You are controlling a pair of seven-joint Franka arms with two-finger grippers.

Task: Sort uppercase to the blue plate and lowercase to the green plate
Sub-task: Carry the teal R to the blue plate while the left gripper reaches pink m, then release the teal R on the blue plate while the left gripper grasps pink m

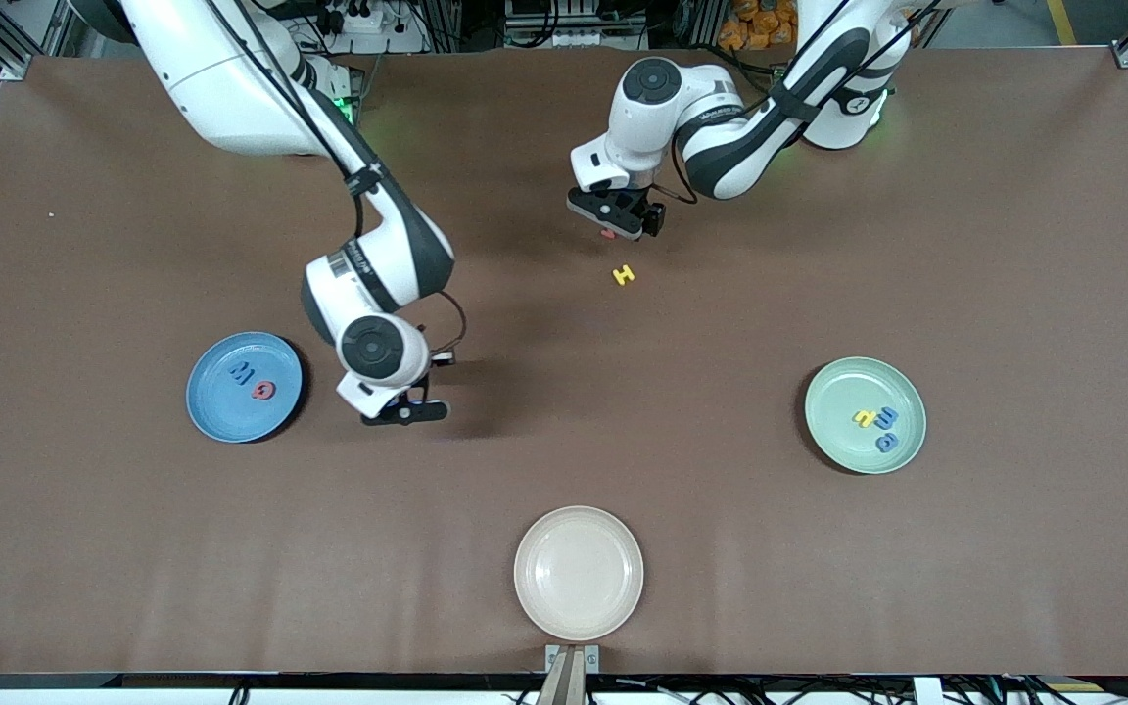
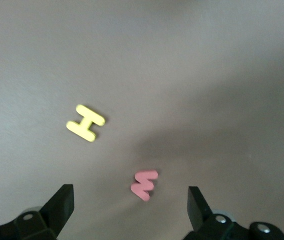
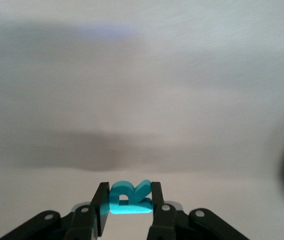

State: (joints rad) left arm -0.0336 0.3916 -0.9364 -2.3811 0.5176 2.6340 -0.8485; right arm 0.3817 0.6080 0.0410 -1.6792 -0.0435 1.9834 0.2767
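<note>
Jaws first: the right gripper (image 3: 126,207) is pinched nearly closed on the teal R (image 3: 127,198), which stands edge-up between the pads, while the left gripper (image 2: 130,202) has its fingers spread as wide as they go and holds nothing, with the red w (image 2: 144,184) lying on the table beneath the gap.

Taking the blue plate (image 1: 221,416) as landmark: the right gripper hangs just beside its rim, toward the left arm's end of the table, not yet over the plate. The blue M (image 1: 242,372) and red Q (image 1: 262,391) already lie in the plate. The yellow H (image 1: 624,275) sits well apart from it, farther from the front camera, and the left gripper hovers just beside that H. The green plate (image 1: 833,441), holding a yellow letter (image 1: 864,418) and two blue letters (image 1: 887,430), sits at the left arm's end. A cream plate (image 1: 579,607) lies nearest the camera.

Risks, as I judge them: the R is thin, soft-looking foam held by its edges, so it could twist or cling to a pad on release, or drop outside the raised rim if let go here. The w is small and flat; closing off-centre could flick it toward the H.

The tabletop is matte brown; the plates are smooth, round and rimmed.
</note>
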